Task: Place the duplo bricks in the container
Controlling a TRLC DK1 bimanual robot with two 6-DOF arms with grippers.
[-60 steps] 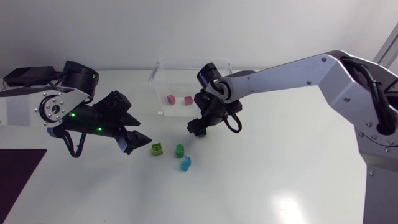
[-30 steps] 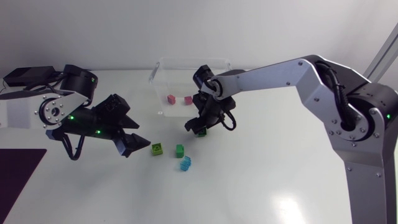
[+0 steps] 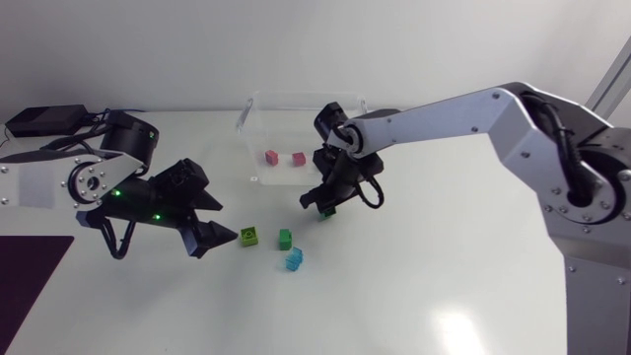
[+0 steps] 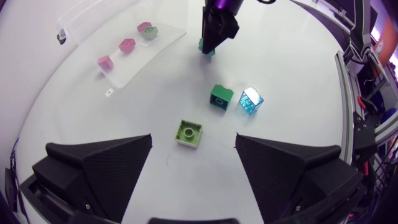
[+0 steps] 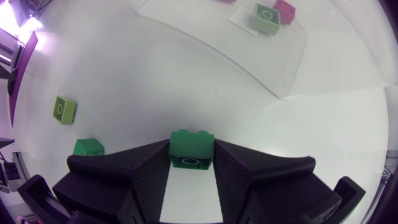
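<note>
1. The held green brick point(image 5: 191, 151) is hard moulded plastic, so it should be light, stiff and not fragile. Its smooth walls could slip, so the two flat opposite sides are the place to grip, studs up.
2. The right pincer point(image 3: 322, 204) is pinching it with the studs toward the container, not up, one finger on each side wall. The brick is outside the container point(image 3: 248, 118), just in front of its near wall and low over the worktop point(image 3: 424, 286). Whether it clears the surface cannot be told.
3. The container is clear and thin-walled and stands by the worktop's far edge. It is probably light enough to slide if knocked. Inside are three pink bricks point(image 3: 272, 156) and a pale green brick point(image 5: 267, 17).
4. Three bricks lie loose near the worktop's middle: a lime brick point(image 3: 249, 236), a dark green brick point(image 3: 285, 238) and a clear blue brick point(image 3: 294, 259).
5. The left pincer point(image 3: 219, 220) is spread and touches nothing. It sits just beside the lime brick, on the side toward the worktop's left edge.
6. Compared with a second ago:
   - The right pincer is in almost the same spot with its brick, though its arm's upper links have swung.
   - The left pincer has sunk a little toward the near edge.
   - The loose bricks have not shifted.
</note>
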